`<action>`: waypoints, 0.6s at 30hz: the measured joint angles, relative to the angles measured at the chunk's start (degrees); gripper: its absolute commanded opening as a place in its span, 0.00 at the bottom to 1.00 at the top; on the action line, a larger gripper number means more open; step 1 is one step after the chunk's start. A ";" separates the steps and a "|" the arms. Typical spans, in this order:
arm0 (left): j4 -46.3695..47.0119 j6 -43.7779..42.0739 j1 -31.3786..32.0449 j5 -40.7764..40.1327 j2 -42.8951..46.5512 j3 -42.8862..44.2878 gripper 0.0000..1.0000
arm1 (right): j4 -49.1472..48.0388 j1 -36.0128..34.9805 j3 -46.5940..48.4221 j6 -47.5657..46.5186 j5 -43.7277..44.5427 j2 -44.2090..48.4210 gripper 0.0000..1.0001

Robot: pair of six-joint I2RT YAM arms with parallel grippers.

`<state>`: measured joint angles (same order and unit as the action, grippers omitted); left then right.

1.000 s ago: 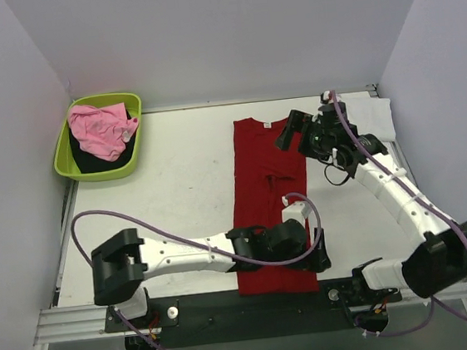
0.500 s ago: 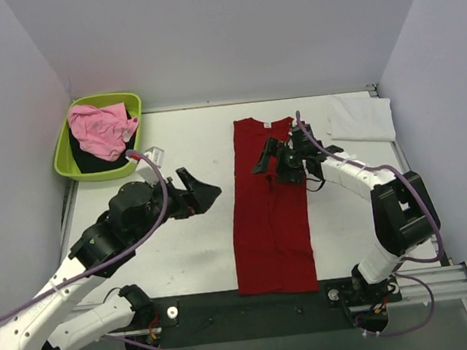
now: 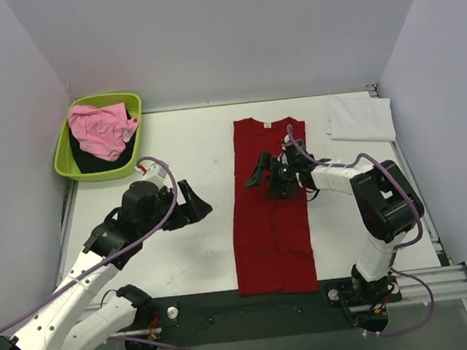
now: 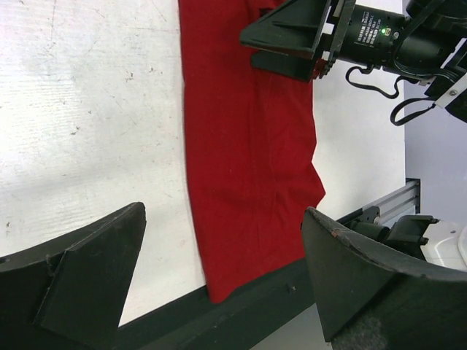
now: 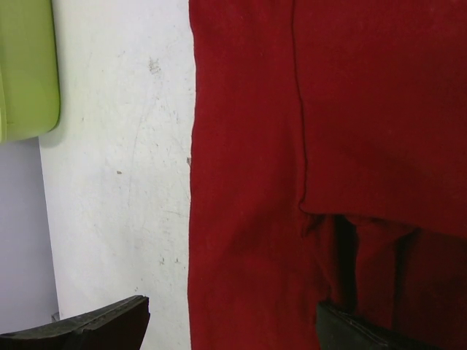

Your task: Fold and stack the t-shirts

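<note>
From above, the deep red short-sleeved cloth t-shirt (image 3: pixel 271 217) lies flat on the white table (image 3: pixel 188 138). It is folded into a long narrow strip that runs from the near edge towards the back wall. The right gripper (image 3: pixel 264 175) sits over the shirt's upper half with its jaws apart; whether it touches the cloth I cannot tell. The left gripper (image 3: pixel 197 205) is just left of the red shirt over bare table, its jaws also spread and holding nothing. Well to the right of the red shirt's collar lies a folded white cloth t-shirt (image 3: pixel 361 118). Far to the left, a lime-green plastic tub (image 3: pixel 64 155) holds a crumpled pink t-shirt (image 3: pixel 102 129), with a black t-shirt (image 3: pixel 90 161) mostly buried under it.

The left wrist camera shows the left gripper (image 4: pixel 224 215) with its two dark fingers (image 4: pixel 80 277) wide apart and out of focus. The red shirt's (image 4: pixel 248 160) lower end shows between them, reaching the table's (image 4: pixel 87 109) edge. The right gripper (image 4: pixel 292 36) shows at the top, cut off by the frame.

The right wrist camera looks straight down on the red shirt (image 5: pixel 248 182), where a folded-over panel makes an edge and some creases. Only the tips of the right gripper's (image 5: pixel 233 324) fingers (image 5: pixel 95 328) show, spread at the bottom corners. A sliver of the green tub (image 5: pixel 25 65) shows at the left, beyond a strip of table (image 5: pixel 124 160).
</note>
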<state>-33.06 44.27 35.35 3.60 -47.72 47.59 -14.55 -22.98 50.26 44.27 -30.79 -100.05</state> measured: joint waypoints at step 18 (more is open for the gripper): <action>1.77 -2.05 -6.78 4.44 -3.91 -1.25 0.98 | -3.56 -0.42 14.36 0.50 -7.02 -13.73 1.00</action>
<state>-31.29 42.22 28.58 8.03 -51.64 46.35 -18.11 -23.40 64.62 44.77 -37.80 -113.78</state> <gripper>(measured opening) 0.975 0.999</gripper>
